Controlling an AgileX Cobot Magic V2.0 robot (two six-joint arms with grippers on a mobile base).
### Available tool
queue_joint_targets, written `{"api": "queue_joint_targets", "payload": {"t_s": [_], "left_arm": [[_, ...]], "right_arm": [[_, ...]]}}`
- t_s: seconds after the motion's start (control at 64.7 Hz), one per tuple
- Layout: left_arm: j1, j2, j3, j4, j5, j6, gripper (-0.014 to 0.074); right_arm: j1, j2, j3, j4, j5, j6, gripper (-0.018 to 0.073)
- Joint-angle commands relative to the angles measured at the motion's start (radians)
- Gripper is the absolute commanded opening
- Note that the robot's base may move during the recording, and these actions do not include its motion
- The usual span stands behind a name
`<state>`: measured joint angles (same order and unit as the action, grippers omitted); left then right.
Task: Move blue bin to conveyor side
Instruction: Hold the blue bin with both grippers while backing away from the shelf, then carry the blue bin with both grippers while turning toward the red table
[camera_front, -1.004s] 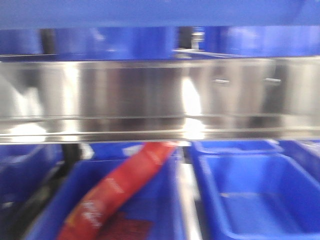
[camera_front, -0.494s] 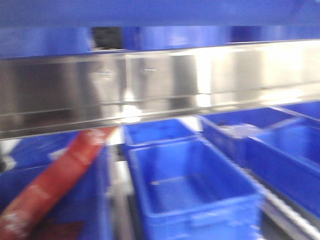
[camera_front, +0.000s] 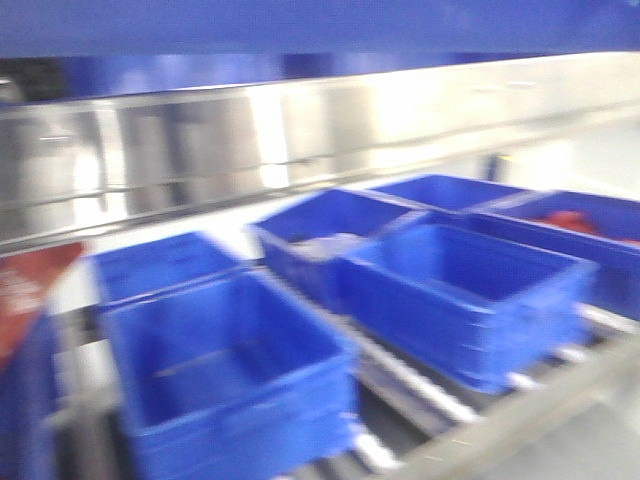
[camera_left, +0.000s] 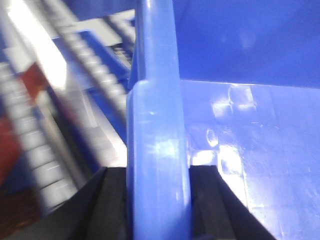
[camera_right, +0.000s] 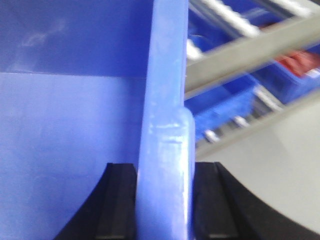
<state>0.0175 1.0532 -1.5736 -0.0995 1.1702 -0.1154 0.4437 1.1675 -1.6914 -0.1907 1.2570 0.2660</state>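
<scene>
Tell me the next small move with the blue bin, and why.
Probably carry it level with both grips shut, and do not lower it yet. The left gripper and the right gripper each clamp the rim of the blue bin. The front view shows only other blue tubs below a stainless-steel rail, on a roller conveyor.

Blurred stainless rail (camera_front: 200, 150) above several blue tubs (camera_front: 235, 410) on rollers (camera_front: 425, 388); red packet (camera_front: 22, 292) far left.

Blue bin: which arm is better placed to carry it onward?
Neither leads: the left gripper and the right gripper each clamp the rim of the blue bin, apparently on opposite sides, so move both together.
</scene>
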Motion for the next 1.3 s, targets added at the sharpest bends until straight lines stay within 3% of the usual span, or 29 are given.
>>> {"api": "queue_joint_targets", "payload": {"t_s": [0.0,1.282], "left_arm": [[-0.005,-0.022,-0.018,0.006,-0.098,0.007,-0.0022],[-0.005,-0.022,-0.018,0.017,-0.098,0.007,-0.0022]], "right_arm": [[-0.001,-0.025,-0.016,-0.065,-0.086,-0.011,-0.0088],[-0.001,-0.025,-0.016,-0.065,-0.086,-0.011,-0.0088]]}}
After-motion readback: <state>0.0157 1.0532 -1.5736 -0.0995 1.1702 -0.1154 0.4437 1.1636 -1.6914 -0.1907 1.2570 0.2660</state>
